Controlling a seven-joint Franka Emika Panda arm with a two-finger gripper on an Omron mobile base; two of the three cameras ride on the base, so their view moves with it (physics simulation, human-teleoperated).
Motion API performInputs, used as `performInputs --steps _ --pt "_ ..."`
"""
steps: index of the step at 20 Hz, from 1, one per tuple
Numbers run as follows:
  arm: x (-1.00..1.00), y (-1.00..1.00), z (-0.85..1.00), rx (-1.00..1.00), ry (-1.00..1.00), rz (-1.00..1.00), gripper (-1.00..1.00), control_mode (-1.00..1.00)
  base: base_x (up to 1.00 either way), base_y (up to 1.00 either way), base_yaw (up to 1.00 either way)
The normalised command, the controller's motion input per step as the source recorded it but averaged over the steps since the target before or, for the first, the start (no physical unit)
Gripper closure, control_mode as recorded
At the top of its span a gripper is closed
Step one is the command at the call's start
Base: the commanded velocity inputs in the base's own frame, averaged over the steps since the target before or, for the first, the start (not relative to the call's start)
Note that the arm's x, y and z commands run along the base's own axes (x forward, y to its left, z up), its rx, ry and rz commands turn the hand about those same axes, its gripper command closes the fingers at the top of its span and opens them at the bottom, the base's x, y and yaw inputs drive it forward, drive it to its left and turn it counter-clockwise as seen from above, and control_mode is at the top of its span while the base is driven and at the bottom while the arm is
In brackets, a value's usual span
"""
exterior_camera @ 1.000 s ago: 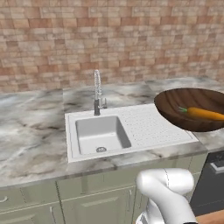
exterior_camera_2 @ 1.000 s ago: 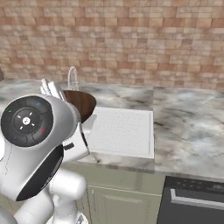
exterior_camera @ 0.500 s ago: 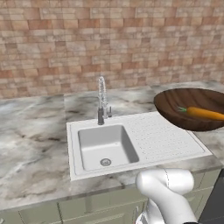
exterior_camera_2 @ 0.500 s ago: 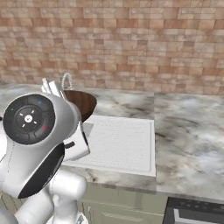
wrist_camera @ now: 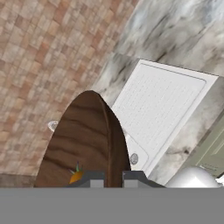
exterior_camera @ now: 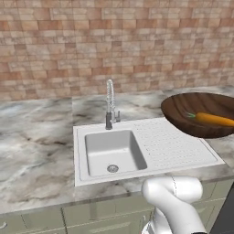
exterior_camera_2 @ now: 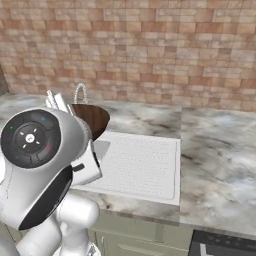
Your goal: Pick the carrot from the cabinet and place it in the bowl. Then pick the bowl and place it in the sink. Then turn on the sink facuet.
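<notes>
Your end effector (wrist_camera: pixel 113 177) is clamped on the rim of the bowl (exterior_camera: pixel 201 112), its two dark tips pinching the near wall, which the hand view shows edge-on. That edge grip seems to be why the bowl hangs in the air rather than resting on the surface (exterior_camera: pixel 36 146): it sits above the right end of the sink (exterior_camera: pixel 141 151), over the ribbed drainboard, not over the basin. The carrot (exterior_camera: pixel 214 119) lies inside the bowl against its lower wall, green tip pointing toward the sink facuet (exterior_camera: pixel 109 104), so the bowl looks tipped slightly and the carrot has settled at the low side. By my reading, you are mid-carry; the basin lies to the left of the bowl. Keep the bowl fairly level as you go, or the carrot may roll out. The faucet's lever awaits afterwards.
</notes>
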Motion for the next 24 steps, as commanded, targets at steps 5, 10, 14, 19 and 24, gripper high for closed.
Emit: performInputs --steps 5,10,14,19,24 --pt "0.0 0.0 0.0 0.0 0.0 0.0 1.0 1.0 0.24 0.0 0.01" --pt "0.19 0.0 -0.37 -0.03 0.03 0.01 1.0 -1.0 0.0 0.0 0.0" --pt "0.84 0.05 -1.0 -0.19 0.0 0.12 1.0 -1.0 0.0 0.0 0.0" --pt "0.86 0.21 -0.99 -0.17 -0.02 0.2 1.0 -1.0 0.0 0.0 0.0" --pt "0.77 0.51 -0.59 -0.07 -0.05 0.21 1.0 -1.0 0.0 0.0 0.0"
